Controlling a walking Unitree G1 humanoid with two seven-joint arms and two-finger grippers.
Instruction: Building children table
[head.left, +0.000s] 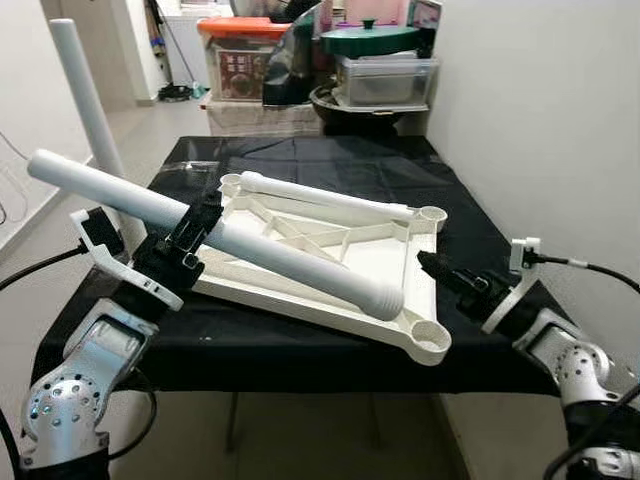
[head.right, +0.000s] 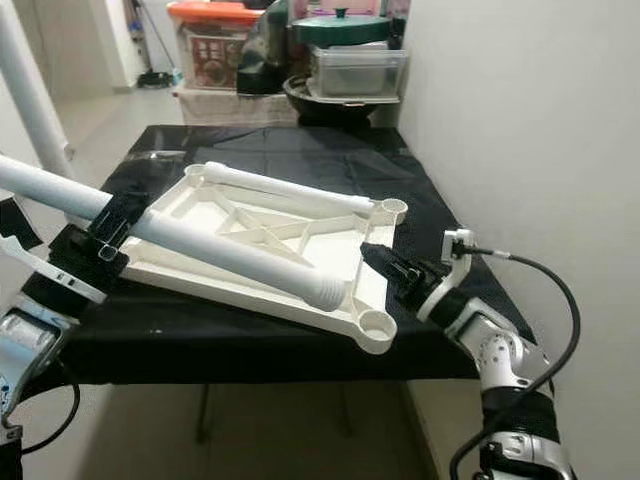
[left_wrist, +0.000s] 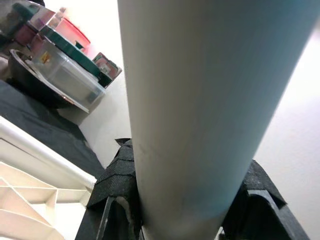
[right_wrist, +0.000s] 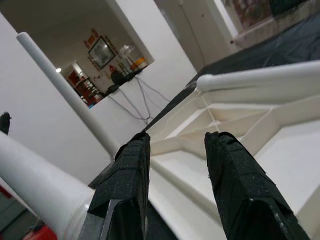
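White leg (head.left: 250, 244) is clamped in the left claw (head.left: 196, 232), slanting over the upturned top (head.left: 330, 260) on the black tabletop (head.left: 300, 160), probably aiming for a corner socket (head.left: 428, 337), while the right claw (head.left: 432, 262) waits open beside it.

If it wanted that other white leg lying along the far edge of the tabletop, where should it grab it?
Probably mid-shaft on the spare leg, coming down from above: it lies flat along the tabletop's far rim, round and bare there. The right end effector, fingers open, is nearest.
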